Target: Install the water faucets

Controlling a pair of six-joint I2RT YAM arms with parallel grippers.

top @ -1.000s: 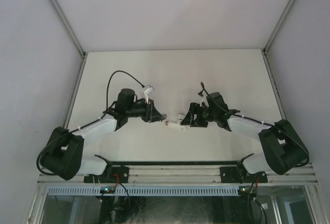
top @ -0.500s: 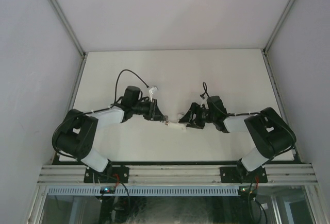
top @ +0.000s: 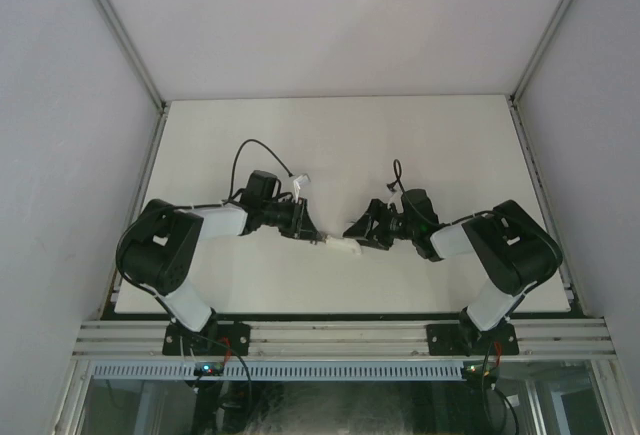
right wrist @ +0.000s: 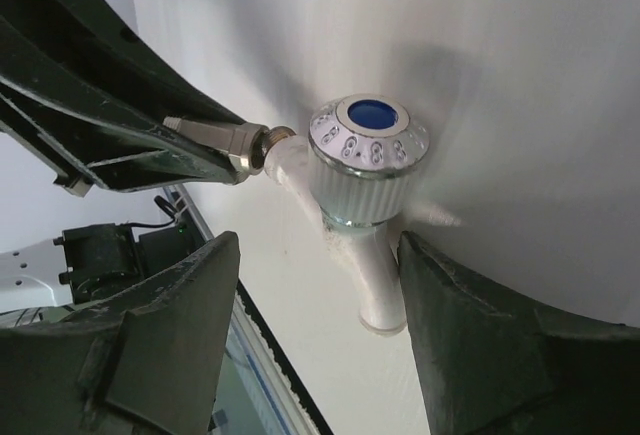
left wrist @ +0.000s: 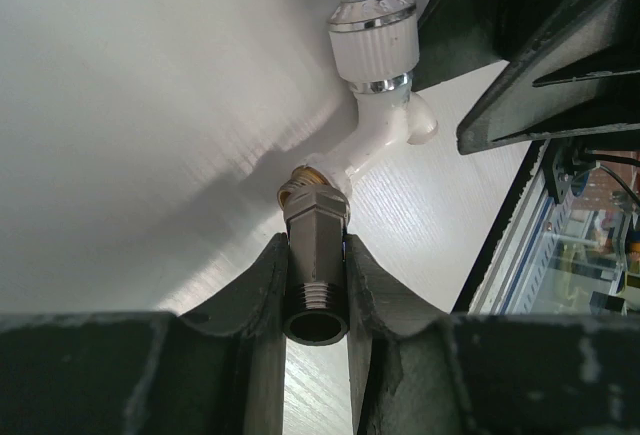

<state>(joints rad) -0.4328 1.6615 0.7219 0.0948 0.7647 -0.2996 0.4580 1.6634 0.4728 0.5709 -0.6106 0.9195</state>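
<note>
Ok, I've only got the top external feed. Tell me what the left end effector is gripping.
Observer: The left end effector is clamped on the dark-grey hex fitting, with its open threaded end toward the wrist camera.
Operator: Report where the tap sits against it.
Observer: The brass thread of the white tap meets the fitting's far end.
Operator: Give me the right side.
Observer: The right end effector is open, its fingers either side of the tap, which has a blue cap.

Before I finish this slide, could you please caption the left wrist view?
Left jaws clamp the dark fitting, its far end meeting the white tap.
</note>
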